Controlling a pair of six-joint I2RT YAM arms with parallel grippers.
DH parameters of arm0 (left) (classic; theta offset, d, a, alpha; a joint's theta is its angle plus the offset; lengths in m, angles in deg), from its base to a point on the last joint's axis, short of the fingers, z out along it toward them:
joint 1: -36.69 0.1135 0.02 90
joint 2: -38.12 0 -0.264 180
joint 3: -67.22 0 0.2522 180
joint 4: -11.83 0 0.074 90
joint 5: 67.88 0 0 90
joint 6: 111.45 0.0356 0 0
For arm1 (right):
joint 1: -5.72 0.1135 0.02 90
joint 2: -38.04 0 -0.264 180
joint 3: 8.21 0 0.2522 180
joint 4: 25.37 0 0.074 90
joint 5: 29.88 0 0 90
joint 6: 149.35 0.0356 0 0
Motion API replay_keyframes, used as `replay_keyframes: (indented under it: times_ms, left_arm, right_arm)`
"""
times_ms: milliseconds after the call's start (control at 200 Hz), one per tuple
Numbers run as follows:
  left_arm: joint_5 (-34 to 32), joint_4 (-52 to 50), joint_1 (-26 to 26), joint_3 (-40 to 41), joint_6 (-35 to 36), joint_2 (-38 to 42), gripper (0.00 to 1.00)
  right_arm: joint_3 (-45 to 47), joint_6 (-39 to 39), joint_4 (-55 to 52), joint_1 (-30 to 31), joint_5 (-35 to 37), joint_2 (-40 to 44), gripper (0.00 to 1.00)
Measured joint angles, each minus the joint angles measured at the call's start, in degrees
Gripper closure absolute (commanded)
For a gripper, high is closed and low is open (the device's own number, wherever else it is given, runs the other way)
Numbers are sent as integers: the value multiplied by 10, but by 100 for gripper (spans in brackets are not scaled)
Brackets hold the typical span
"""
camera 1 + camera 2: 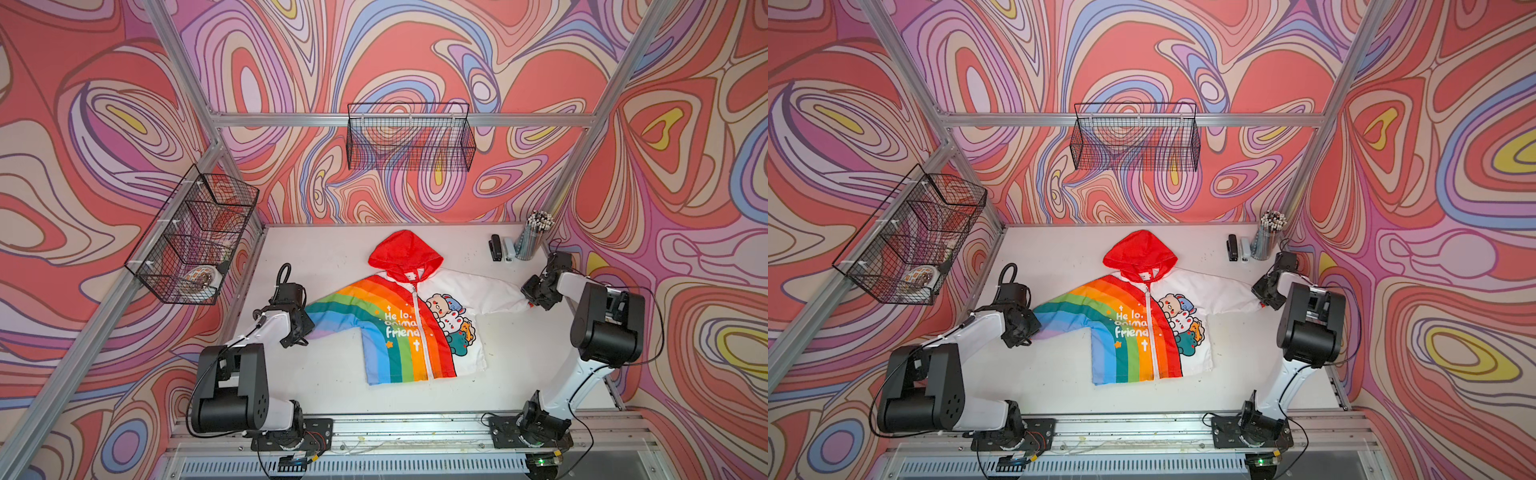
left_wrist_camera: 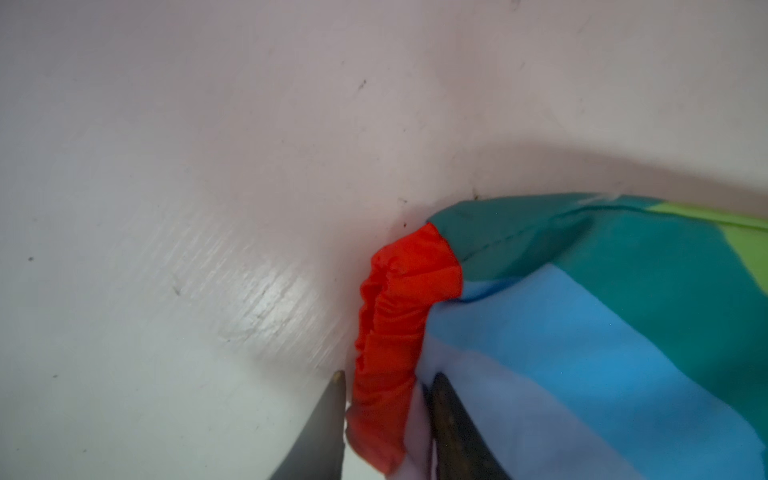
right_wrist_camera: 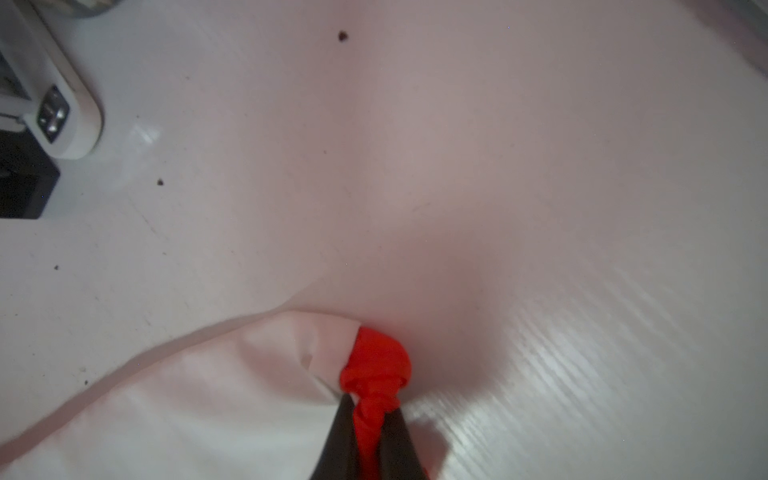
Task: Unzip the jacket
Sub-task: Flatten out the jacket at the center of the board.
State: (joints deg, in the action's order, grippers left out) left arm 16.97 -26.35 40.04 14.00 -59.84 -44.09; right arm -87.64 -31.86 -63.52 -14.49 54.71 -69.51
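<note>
Right end effector (image 3: 370,405) pinches the white sleeve's cuff (image 3: 376,361); left end effector (image 2: 388,376) straddles the rainbow sleeve's cuff (image 2: 399,291), grip unclear. Stretch the jacket (image 1: 386,332) gently so you keep its zipper (image 1: 420,328) straight.

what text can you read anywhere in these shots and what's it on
"He lo," - top line of the white lettering on the rainbow half of the jacket.
"onima" - middle line, its end lost at the zipper.
"friend" - bottom line, also cut off at the zipper.
Neck tag: print too small to read.
Nothing else is legible; the wrist views show no text.
</note>
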Motion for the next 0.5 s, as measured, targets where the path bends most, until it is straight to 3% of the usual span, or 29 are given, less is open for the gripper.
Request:
replay_keyframes:
  times_ms: [80, 501]
  left_arm:
    - [2, 3, 5, -3, 0, -7, 100]
    - [44, 14, 64, -9, -4, -11, 98]
  right_arm:
    - [3, 0, 3, -2, -2, 1, 100]
    - [48, 16, 17, -39, -13, 33, 100]
